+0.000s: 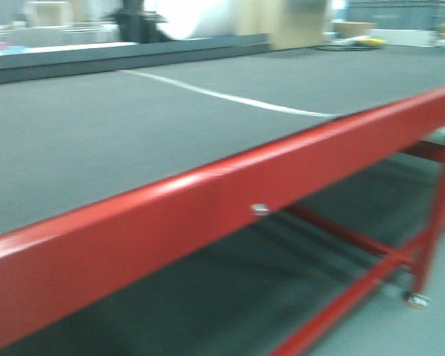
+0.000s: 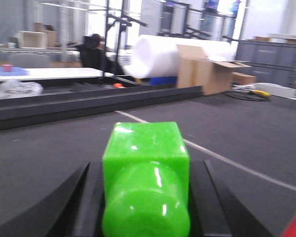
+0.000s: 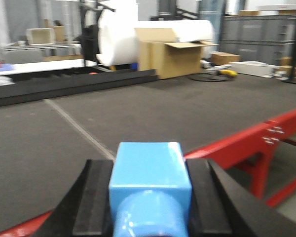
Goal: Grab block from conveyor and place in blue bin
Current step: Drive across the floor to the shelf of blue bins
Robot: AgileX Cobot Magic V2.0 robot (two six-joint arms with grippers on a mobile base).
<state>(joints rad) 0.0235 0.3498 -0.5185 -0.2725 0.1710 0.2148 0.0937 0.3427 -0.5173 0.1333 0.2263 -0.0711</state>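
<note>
In the left wrist view, a glossy green block [image 2: 145,148] with a round stud facing the camera sits between the black fingers [image 2: 86,197]. My left gripper [image 2: 147,170] is shut on it above the dark grey conveyor [image 2: 49,148]. Seen from the right wrist, my right gripper [image 3: 149,173] is shut on a light blue block [image 3: 150,165] over the conveyor [image 3: 39,143] near its red edge. The front view shows only the conveyor [image 1: 133,126], with neither gripper in it. The blue bin is out of view.
A red steel frame [image 1: 208,200] runs along the belt's near edge, with legs and floor beneath. A raised black rail [image 2: 89,101] borders the far side. Beyond it stand a white roll [image 2: 158,57], an open cardboard box [image 2: 207,71] and grey cabinets [image 3: 261,32]. A pale seam line [image 1: 230,96] crosses the belt.
</note>
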